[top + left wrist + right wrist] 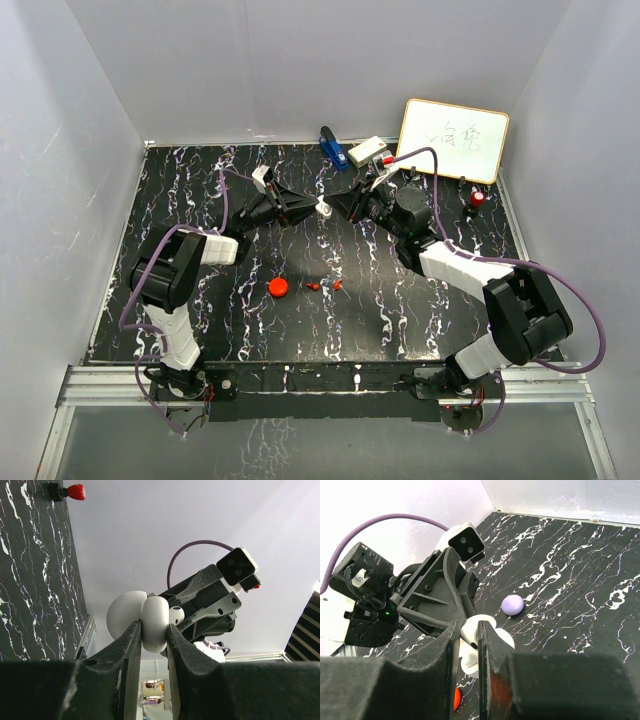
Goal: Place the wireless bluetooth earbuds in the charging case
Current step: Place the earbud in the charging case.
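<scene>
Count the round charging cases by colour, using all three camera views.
White case: 1
Purple case: 1
Red case: 1
Total: 3

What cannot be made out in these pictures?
1. Top view: the tiny red earbuds are too small to show shape.
2. Right wrist view: the fingers of the right gripper hide how the small white earbud meets the white round charging case.
3. Right wrist view: the same fingers cover most of the red round case.
</scene>
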You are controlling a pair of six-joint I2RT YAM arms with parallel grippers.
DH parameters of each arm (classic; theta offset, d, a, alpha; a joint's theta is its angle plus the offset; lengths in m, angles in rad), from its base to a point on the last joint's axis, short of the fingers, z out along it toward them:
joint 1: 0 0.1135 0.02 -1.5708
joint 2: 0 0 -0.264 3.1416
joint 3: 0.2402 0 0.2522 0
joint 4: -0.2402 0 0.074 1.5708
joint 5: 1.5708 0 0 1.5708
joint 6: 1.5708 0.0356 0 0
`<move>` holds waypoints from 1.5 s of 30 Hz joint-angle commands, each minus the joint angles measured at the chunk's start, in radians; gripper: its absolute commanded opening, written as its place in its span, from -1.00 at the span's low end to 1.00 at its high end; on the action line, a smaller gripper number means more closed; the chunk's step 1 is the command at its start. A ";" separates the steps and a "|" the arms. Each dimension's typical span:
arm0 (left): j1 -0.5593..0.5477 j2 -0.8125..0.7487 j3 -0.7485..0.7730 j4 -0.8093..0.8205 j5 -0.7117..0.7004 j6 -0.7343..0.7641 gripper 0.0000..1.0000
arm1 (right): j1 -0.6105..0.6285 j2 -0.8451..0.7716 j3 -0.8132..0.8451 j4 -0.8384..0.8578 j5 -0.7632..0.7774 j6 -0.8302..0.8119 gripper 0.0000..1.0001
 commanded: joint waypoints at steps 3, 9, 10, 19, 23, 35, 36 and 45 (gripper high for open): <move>-0.011 -0.074 0.035 -0.003 0.013 0.026 -1.00 | 0.006 0.000 0.008 0.022 0.021 -0.025 -1.00; -0.012 -0.085 0.028 -0.019 0.015 0.036 -1.00 | 0.006 0.000 0.011 0.014 0.024 -0.031 -1.00; -0.011 -0.085 0.028 -0.021 0.015 0.037 -1.00 | 0.007 0.000 0.010 0.012 0.025 -0.033 -1.00; -0.012 -0.089 0.032 -0.040 0.013 0.046 -1.00 | 0.007 -0.001 0.011 -0.016 0.036 -0.053 -1.00; -0.011 -0.088 0.038 -0.045 0.013 0.049 -1.00 | 0.009 0.000 0.017 -0.033 0.039 -0.064 -1.00; -0.011 -0.084 0.041 -0.056 0.014 0.056 -1.00 | 0.013 -0.003 0.031 -0.054 0.049 -0.077 -0.39; -0.011 -0.083 0.040 -0.056 0.013 0.057 -1.00 | 0.013 -0.005 0.033 -0.053 0.051 -0.078 -0.28; -0.011 -0.059 0.011 -0.044 -0.005 0.051 -1.00 | 0.013 -0.071 0.043 -0.066 0.117 -0.105 0.29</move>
